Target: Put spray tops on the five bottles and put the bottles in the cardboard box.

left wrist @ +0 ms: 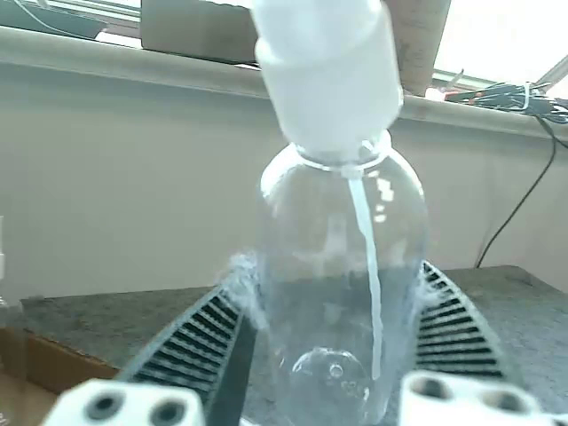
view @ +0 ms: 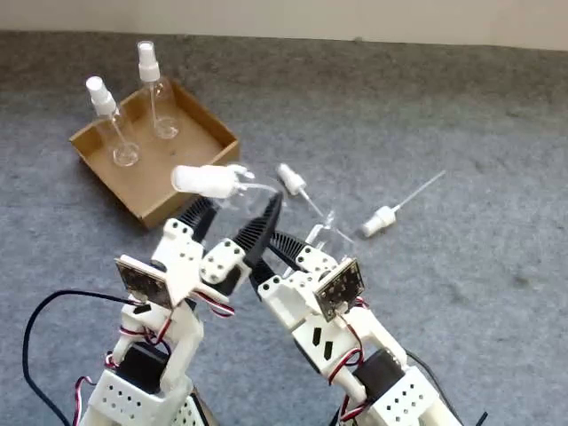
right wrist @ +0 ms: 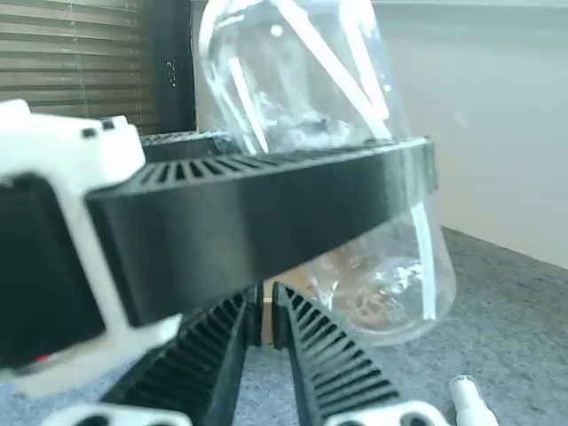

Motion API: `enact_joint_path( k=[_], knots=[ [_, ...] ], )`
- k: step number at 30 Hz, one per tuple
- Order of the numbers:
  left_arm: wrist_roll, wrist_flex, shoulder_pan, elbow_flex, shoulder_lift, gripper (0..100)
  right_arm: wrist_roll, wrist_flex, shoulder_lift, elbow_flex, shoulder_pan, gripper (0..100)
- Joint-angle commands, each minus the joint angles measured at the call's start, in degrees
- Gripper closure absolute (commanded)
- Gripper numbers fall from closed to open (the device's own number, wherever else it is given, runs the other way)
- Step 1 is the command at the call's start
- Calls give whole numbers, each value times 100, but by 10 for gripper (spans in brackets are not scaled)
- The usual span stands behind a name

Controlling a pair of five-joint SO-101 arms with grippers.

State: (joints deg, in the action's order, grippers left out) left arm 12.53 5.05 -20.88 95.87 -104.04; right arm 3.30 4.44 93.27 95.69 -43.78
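My left gripper is shut on a clear bottle that carries a white spray top on its neck. From above, this bottle hangs just in front of the cardboard box. Two capped bottles stand inside the box. My right gripper is shut with nothing in it, its tips just under the left gripper's finger and the held bottle. In the high view the right gripper sits close beside the left gripper.
Two loose spray tops with long tubes lie on the grey carpet, one past the grippers and one farther right. A clear bottle seems to lie beside the right arm. The carpet on the right is open.
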Motion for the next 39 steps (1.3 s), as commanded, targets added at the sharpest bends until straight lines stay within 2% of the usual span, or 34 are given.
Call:
enact_joint_path(
  k=[1,7,13,25,39],
  knots=[
    [88,-149,-374,119,-75,874,-18,171,48,1015,-48,984],
    [88,-123,-400,119,-75,874,-9,426,48,1015,-31,984],
    [88,273,-409,119,-75,874,-9,400,48,1015,514,984],
    [88,791,-409,110,-75,874,-9,400,48,1015,1095,984],
    [62,756,-303,101,-75,874,-35,699,48,1015,1077,984]
  ],
)
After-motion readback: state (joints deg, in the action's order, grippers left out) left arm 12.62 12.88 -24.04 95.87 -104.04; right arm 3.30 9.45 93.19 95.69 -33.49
